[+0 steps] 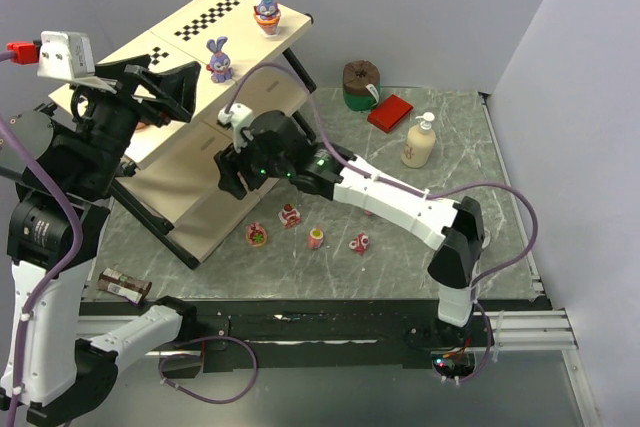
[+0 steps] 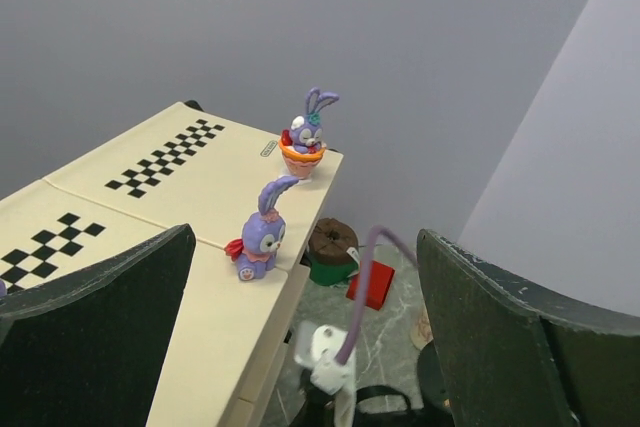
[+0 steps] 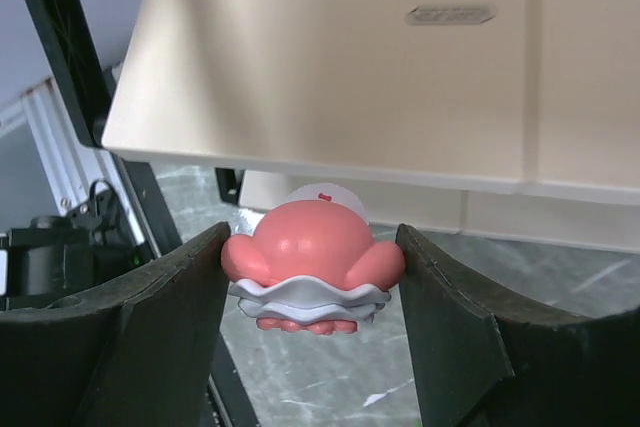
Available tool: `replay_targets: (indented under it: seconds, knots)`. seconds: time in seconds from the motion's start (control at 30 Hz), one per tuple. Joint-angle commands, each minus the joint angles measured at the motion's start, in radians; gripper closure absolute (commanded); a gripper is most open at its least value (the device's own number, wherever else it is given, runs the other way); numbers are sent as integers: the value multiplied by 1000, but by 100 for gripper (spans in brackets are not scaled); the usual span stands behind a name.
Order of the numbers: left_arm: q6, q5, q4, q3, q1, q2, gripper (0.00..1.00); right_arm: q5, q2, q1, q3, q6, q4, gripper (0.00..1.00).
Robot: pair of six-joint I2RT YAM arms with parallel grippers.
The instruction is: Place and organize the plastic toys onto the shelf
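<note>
Cream pump bottle (image 1: 420,142): upright on the far right of the table (image 1: 480,207), well apart from both arms.
Red box (image 1: 389,112): flat, just left of the bottle; a green can (image 1: 361,84) with a brown top stands beyond it.
Tin can (image 1: 125,285): on its side at the near left, beside the left arm.
Shelf (image 1: 185,62): three cream boards in a black frame, filling the far left of the table.
In the way: a black frame leg (image 3: 60,47) stands left of the right arm's fingers, and a cream board spans the view just beyond them.
On the top board: far bunny (image 1: 266,9) in an orange cup at the far right corner; near bunny (image 1: 218,59) along the same right edge.
On the table: four pink-red pieces (image 1: 290,215) lie scattered near the shelf's near right foot.
Right gripper (image 3: 312,287): closed onto a pink toy (image 3: 312,252) with a white frilled base – pinched between both fingers, off the table, at the shelf's right side.
Left gripper (image 2: 305,277): spread wide, holding nothing, above the top board – the near bunny sits ahead between its fingers, not touching.
</note>
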Motion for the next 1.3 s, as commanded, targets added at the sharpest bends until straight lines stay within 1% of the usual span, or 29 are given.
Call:
replay_targets:
  seconds: [0.0, 0.07, 0.1, 0.2, 0.37, 0.57, 0.77, 0.87, 0.9, 1.0, 1.1, 1.27]
  knots:
    - [-16, 40, 63, -13, -14, -22, 1, 26, 8, 11, 47, 31, 20, 57]
    - [-14, 90, 73, -19, -22, -27, 1, 38, -25, 12, 12, 38, 49, 58]
    - [-14, 152, 82, -22, -24, -24, 1, 52, -40, 13, -6, 35, 63, 58]
    - [-23, 232, 87, -15, -31, -8, 1, 75, -96, 11, -58, 28, 83, 58]
    - [-34, 237, 84, 1, -37, 13, 1, 81, -107, 9, -75, 23, 93, 58]
    - [-51, 150, 66, 21, -39, 24, 1, 43, -58, 13, -56, 29, 163, 58]
    - [-63, 52, 56, 39, -39, 22, 1, 52, 37, 34, 40, 24, 163, 58]
    - [-60, 31, 69, 36, -39, 7, 1, 78, 62, 51, 47, 21, 165, 58]
    - [-57, -2, 78, 34, -39, 4, 1, 104, 67, 58, 44, 24, 165, 58]
    - [-53, -57, 90, 27, -39, -14, 1, 120, 76, 68, 41, 40, 162, 58]
    - [-51, -97, 106, 18, -39, -27, 1, 176, 88, 78, 46, 40, 160, 58]
    - [-51, -128, 110, 7, -39, -39, 1, 230, 107, 97, 38, 38, 188, 58]
